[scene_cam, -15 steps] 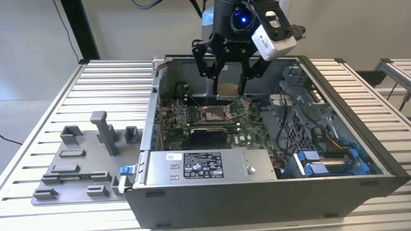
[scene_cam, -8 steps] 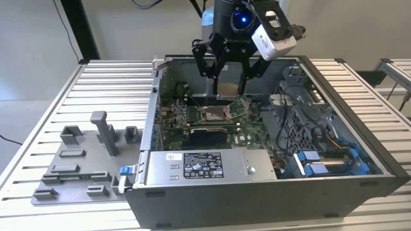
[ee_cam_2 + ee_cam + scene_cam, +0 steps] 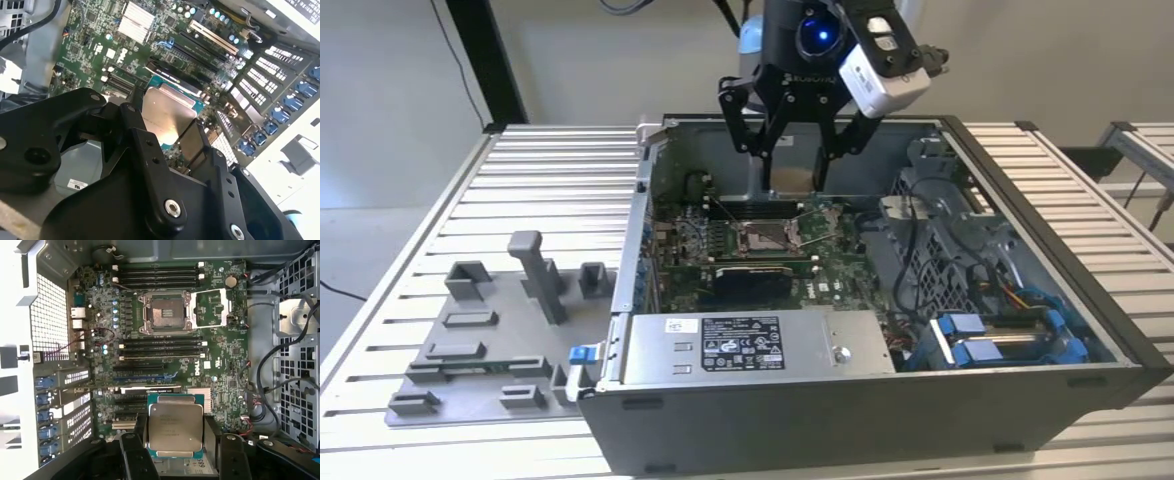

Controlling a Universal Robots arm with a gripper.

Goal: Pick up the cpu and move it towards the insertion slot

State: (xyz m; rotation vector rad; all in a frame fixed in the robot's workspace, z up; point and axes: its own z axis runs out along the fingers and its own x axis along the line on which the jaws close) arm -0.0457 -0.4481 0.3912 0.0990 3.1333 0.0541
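Note:
My gripper [image 3: 790,182] hangs over the back half of the open computer case [image 3: 1067,390], shut on the cpu [image 3: 790,176]. In both wrist views the cpu [image 3: 175,426] [image 3: 167,112] is a flat silver square on a green rim, held level by its two opposite edges between the black fingers [image 3: 134,452]. The insertion slot [image 3: 761,236] is a silver-framed socket with a dark centre on the green board, just in front of and below the gripper. Its frame stands open in the first wrist view, and the insertion slot [image 3: 165,313] lies apart from the cpu, across a row of black memory slots.
A silver power supply [image 3: 747,345] fills the case's front. Cables and a blue-clipped drive cage [image 3: 1001,335] crowd the exterior view's right side. A black card [image 3: 754,285] lies in front of the socket. A grey fixture [image 3: 494,330] with posts stands on the slatted table, left of the case.

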